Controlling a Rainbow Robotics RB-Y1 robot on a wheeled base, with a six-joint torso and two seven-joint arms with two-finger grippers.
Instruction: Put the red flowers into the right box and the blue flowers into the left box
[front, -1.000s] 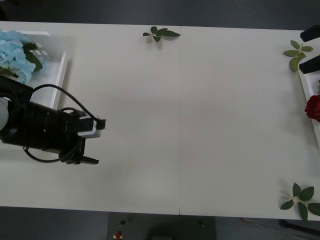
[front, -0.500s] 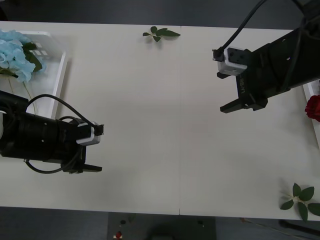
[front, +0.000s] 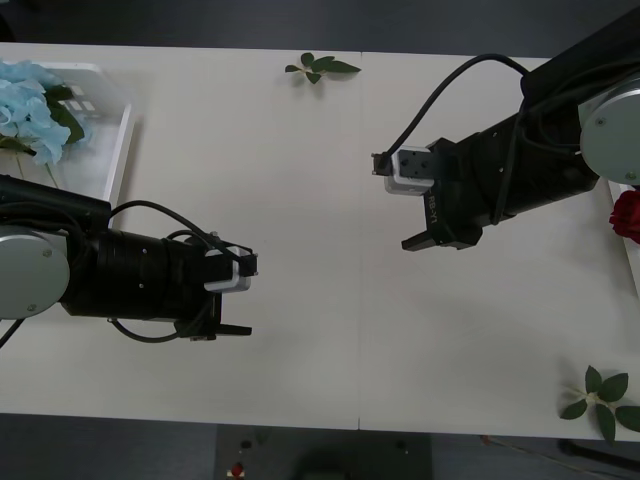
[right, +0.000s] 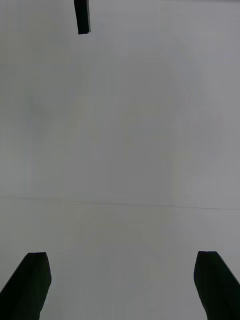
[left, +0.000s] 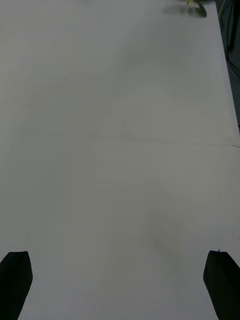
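One red rose head (front: 627, 215) at the bench's right edge, against the rim of the right box (front: 633, 262), cut off by the frame. Cannot tell its stem, so cannot tell its long axis or which way it points. Looks already boxed.

Several pale-blue flowers (front: 25, 105) piled at the far end of the slotted left box (front: 122, 140). Heads toward the far side, a thin stem trailing toward the near side, so long axis roughly along the box's length.

Between the boxes, only bare bench (front: 330, 380) and loose leaf sprigs: one at the far edge (front: 320, 68), one at the near right corner (front: 603, 392).

Left end effector (front: 243, 296) hovers over the near left of the bench, fingers spread wide at the corners of its wrist view (left: 120, 287), grasping nothing. Right end effector (front: 396, 202) hovers right of centre, likewise released and empty (right: 120, 285).

Judged nearly or fully sorted.

Possible trouble from here:
- Mistaking a leaf sprig for a flower and boxing it, since no loose flowers show between the boxes.
- Brushing the rose or nudging the right box while swinging the bulky right arm, given how close the forearm passes.
- Colliding, with both arms reaching toward the middle.
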